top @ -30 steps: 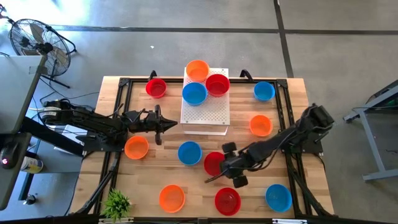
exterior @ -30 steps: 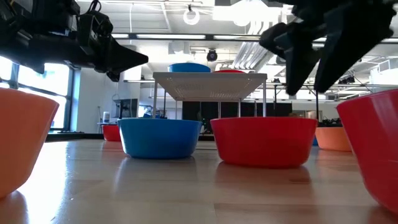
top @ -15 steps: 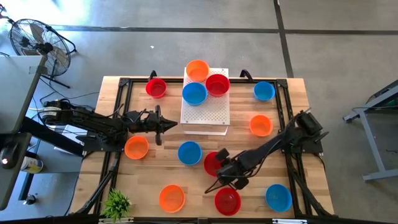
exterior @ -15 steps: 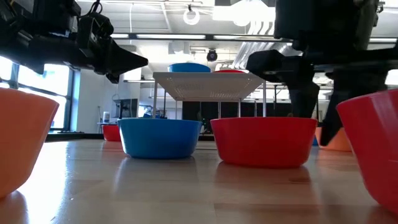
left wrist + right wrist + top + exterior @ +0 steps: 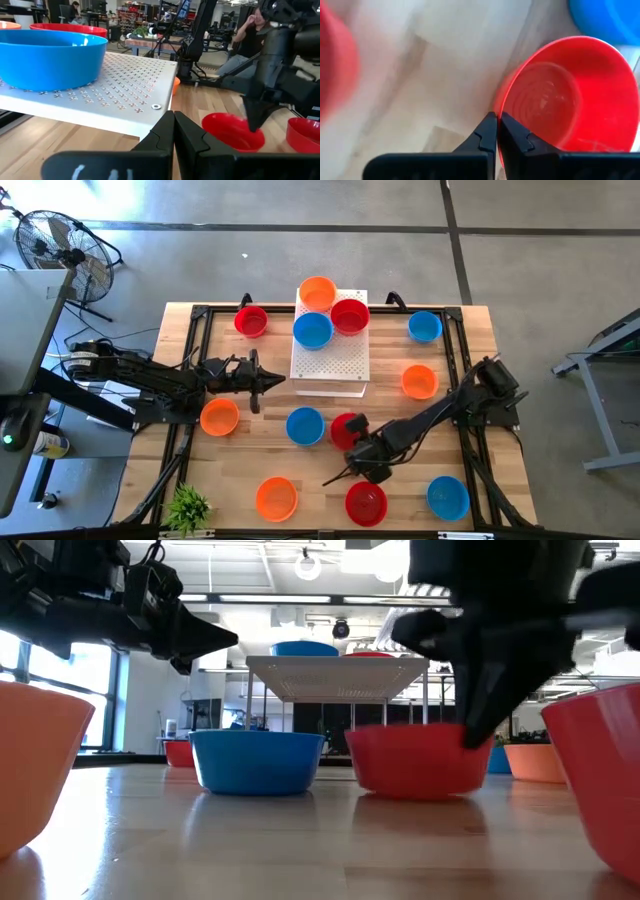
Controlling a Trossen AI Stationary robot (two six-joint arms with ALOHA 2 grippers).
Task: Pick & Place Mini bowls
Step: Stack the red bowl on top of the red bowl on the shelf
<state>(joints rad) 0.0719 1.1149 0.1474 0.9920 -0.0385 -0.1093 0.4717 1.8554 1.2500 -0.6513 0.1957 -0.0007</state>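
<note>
With right gripper pinched shut on the rim of the red bowl mid-table, white board lies just beyond, up-table; left gripper, closed and empty, waits left of the board.

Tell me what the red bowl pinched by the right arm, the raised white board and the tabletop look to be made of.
Red bowl: probably plastic, glossy; light glints on faint concentric rings inside.
White board: likely painted metal or rigid plastic, matte, with rows of small punched holes; the look leaves it open.
Tabletop: wood, pale planks with visible grain and a mild sheen.
</note>
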